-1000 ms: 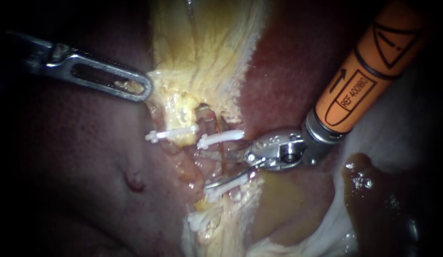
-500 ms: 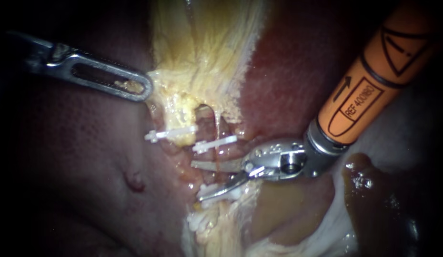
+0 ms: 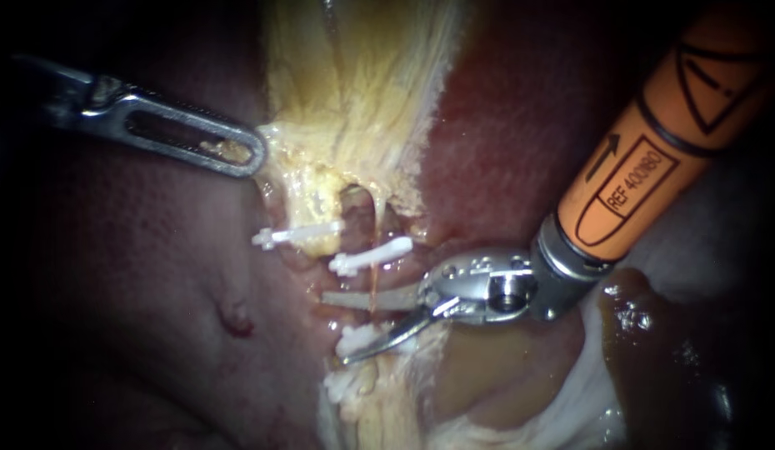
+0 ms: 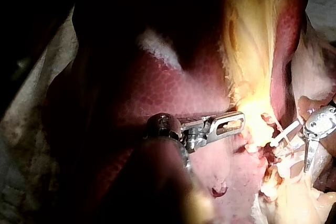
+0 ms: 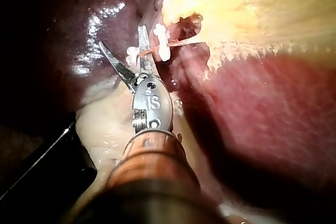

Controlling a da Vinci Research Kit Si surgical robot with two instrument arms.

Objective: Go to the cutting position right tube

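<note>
Endoscope view: the right tube (image 3: 364, 321) is a short, wet, pinkish-red stalk just below the yellow tissue (image 3: 354, 92). It carries a white upper clip (image 3: 371, 254) and a white lower clip (image 3: 358, 337). A third clip (image 3: 296, 233) sits further left, on neighbouring tissue. The tube's long axis runs top to bottom, slightly tilted. Its upper end goes into the yellow tissue and its lower end points at the pale tissue near the bottom edge. A thin red strand (image 3: 373, 279) runs along it and crosses in front of the upper blade. The right instrument (image 3: 332, 329) has an orange shaft coming in from the upper right. Its blades are apart and lie crosswise to the tube. The stretch between the upper and lower clips sits in the gap, and the lower blade overlaps the lower clip. The blades are not closed on anything. The left instrument (image 3: 252, 157) comes in from the left. Its slotted jaws are together on the edge of the yellow tissue, and yellow shows through the slot. Dark red liver (image 3: 146, 275) lies all round.

Left wrist view: the left instrument (image 4: 239, 120) has its jaws clamped at the edge of the yellow tissue. The right instrument is ahead, beside a white clip. The tube is too small to make out.

Right wrist view: the right instrument (image 5: 122, 38) has its blades spread. The lower clip (image 5: 132, 52) is in the gap, and the upper clip (image 5: 163, 43) is just beyond one blade. The tube crosses behind that blade and is mostly hidden. The red strand lies across the blade, leading toward the yellow tissue.
</note>
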